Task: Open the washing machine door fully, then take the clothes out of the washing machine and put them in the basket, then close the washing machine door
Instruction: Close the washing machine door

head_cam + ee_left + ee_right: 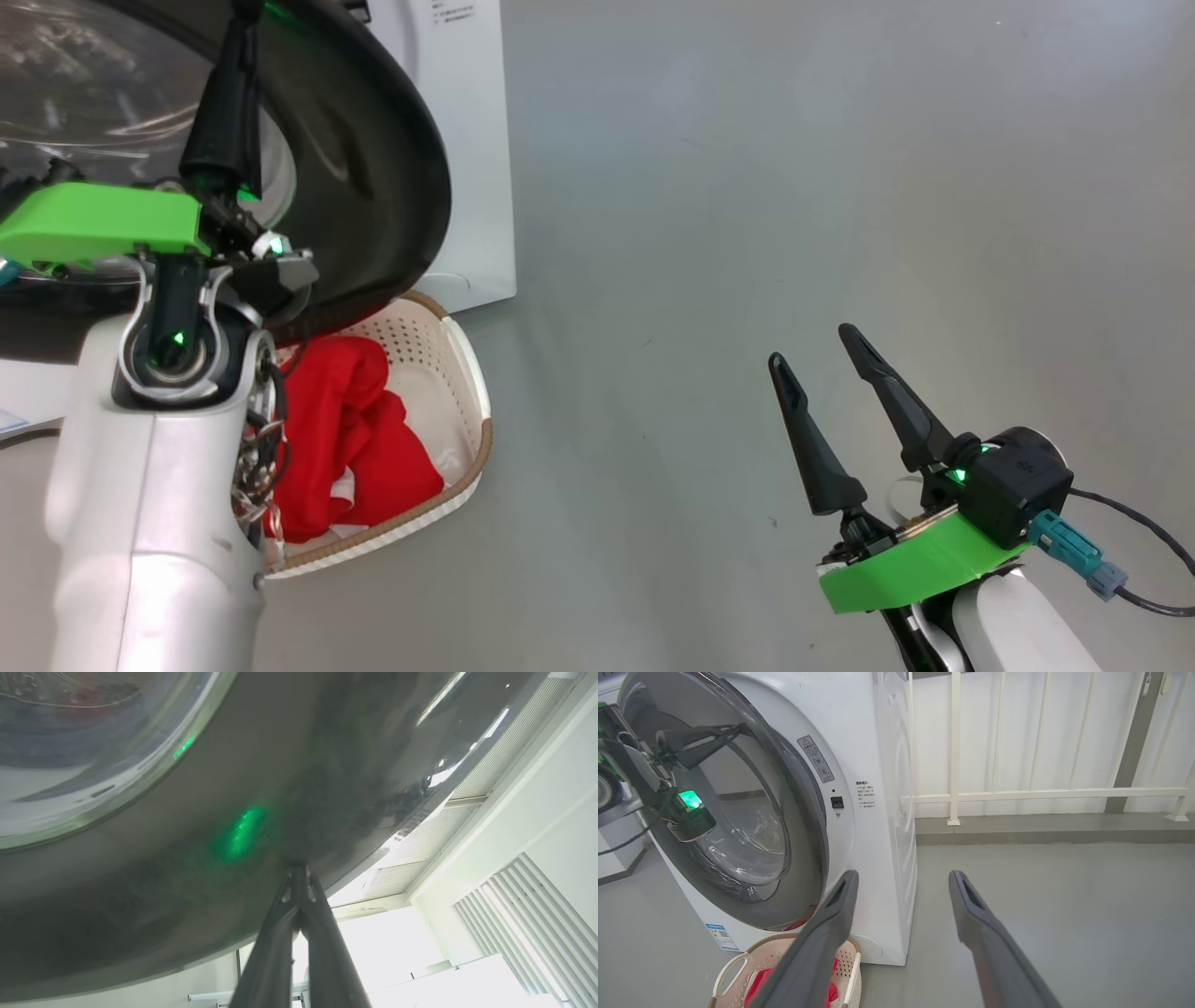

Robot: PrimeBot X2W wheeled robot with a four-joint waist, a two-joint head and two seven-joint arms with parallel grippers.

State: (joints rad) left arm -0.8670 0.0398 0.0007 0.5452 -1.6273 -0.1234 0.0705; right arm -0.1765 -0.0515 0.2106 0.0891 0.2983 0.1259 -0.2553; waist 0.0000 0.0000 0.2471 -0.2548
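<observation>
Left tool [299, 871] against door [336, 779], basket [485, 439] beneath

We see white arms [149, 523] with green plates [920, 565]. The right gripper [810, 343] has long black fingers [812, 448]. A black cable [1150, 527] has a blue-green plug [1074, 551].

Head looks down; wrists share the door [350, 788], left seemingly closest.

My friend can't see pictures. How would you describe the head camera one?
The robot's left gripper, fingers shut, reaches up against the glossy black washing machine door. Below it, red clothes lie in a cream basket on the grey floor. The right gripper is open at lower right, holding nothing.
</observation>
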